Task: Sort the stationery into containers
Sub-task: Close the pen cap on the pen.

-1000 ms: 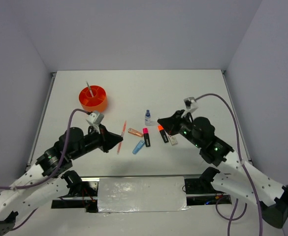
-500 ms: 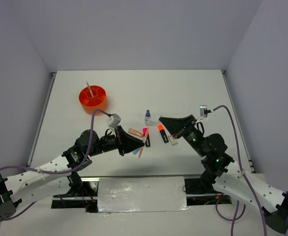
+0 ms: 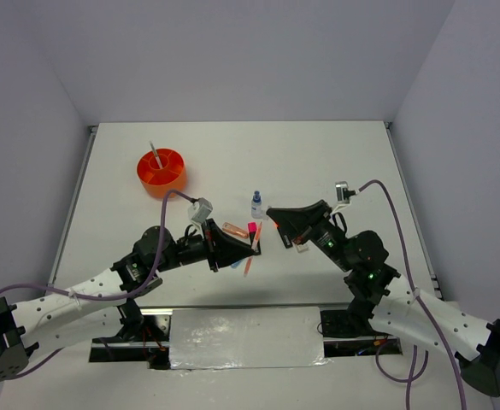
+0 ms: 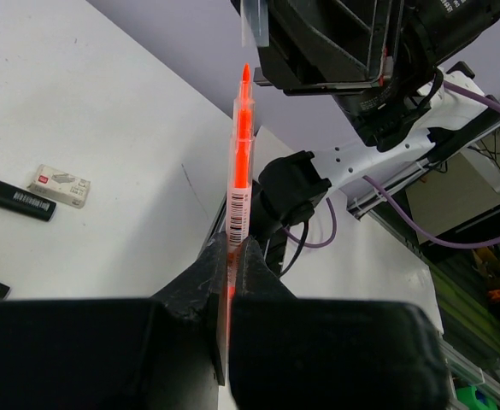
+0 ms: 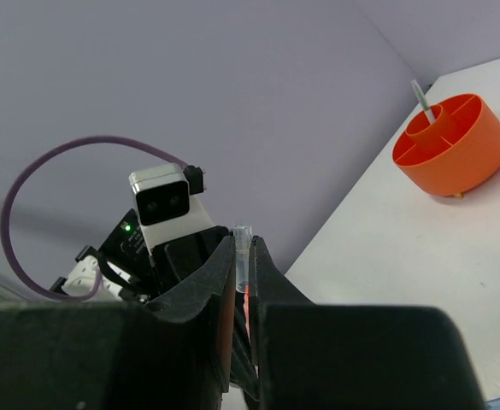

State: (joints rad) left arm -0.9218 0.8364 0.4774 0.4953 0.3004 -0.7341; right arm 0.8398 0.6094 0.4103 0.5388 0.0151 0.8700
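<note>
White table (image 3: 335, 154) fills the floor between grey-lilac walls. Both arms reach in from 6 o'clock and meet just short of its centre.

The cup (image 3: 161, 173) sits well apart from them at 10 o'clock. The pencil (image 3: 155, 155) leans in its middle compartment.

The left gripper (image 3: 254, 245) and its wrist cover much of the loose cluster at the centre. The tip and part of the body of the pink highlighter (image 3: 252, 228) show there. In the left wrist view a black highlighter (image 4: 14, 198) is cut off by the frame's 9 o'clock edge, so its tip colour cannot be told. The eraser (image 4: 60, 185) lies just beside it.

The left gripper is pressed together on the pen (image 4: 241, 162) and pinches its lower barrel. The pen sticks out past the fingertips toward 12 o'clock in that view, and its orange tip aims at the right gripper (image 3: 271, 213).

The right gripper's fingers are clamped on a small clear piece (image 4: 254, 21) that is too small to identify. It hangs just beyond the pen tip, in line with it, and contact cannot be told.

The bottle (image 3: 255, 203) stands on the table at 11 o'clock of the right gripper, near it.
</note>
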